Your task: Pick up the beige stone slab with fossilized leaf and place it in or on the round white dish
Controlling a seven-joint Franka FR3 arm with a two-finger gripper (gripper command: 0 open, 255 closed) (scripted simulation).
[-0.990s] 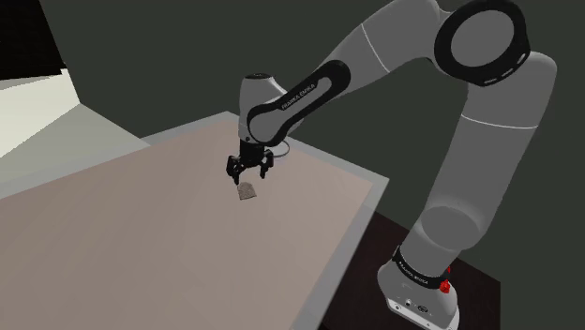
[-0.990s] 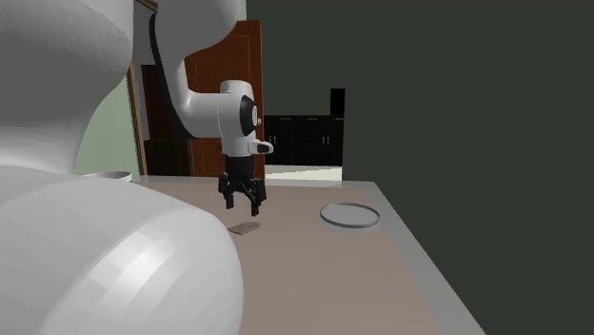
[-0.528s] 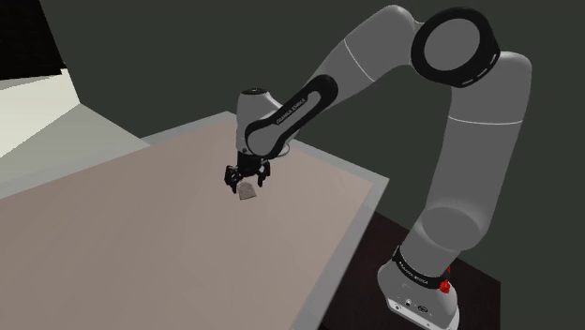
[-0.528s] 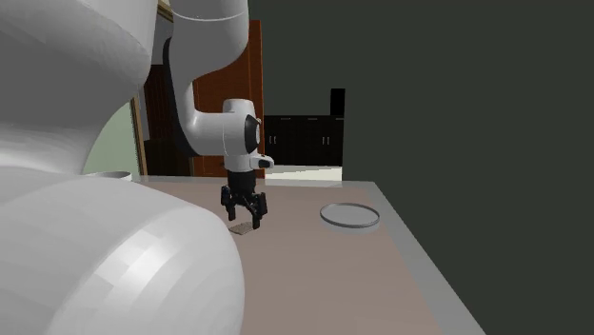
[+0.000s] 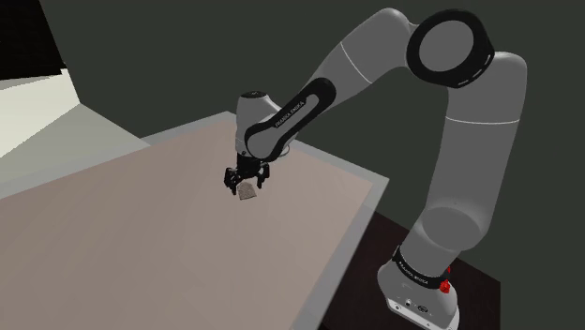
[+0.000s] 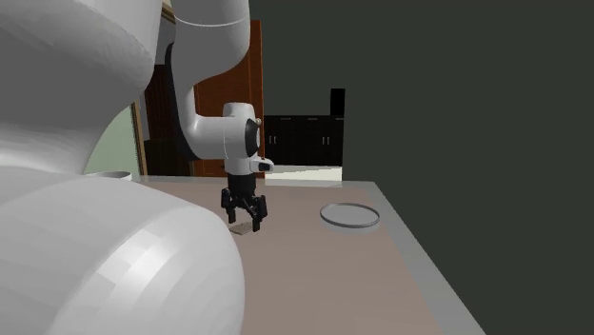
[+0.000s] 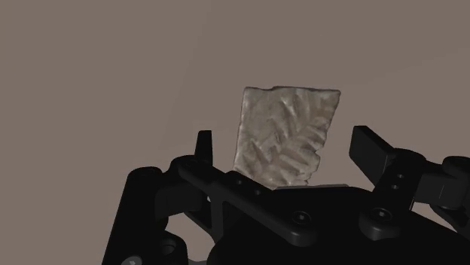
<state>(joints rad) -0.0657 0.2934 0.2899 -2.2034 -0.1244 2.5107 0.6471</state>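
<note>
Slab: your beige slab (image 7: 282, 135) with the leaf imprint lies flat on the table (image 5: 141, 244), towards its far right part in the shoulder view.
Gripper: you have the gripper (image 7: 286, 143) low over the slab, pointing down. Its fingers (image 7: 370, 149) stand apart, one on each side of the slab, and neither presses on it in the wrist view.
Contact: the slab rests on the table, not lifted.
Dish: the round pale dish (image 6: 350, 226) sits on the same table, to the slab's right in the second exterior view, apart from it, near the table's right edge.
Arm: it arches from the stand (image 5: 419, 291) up and over to the slab.
</note>
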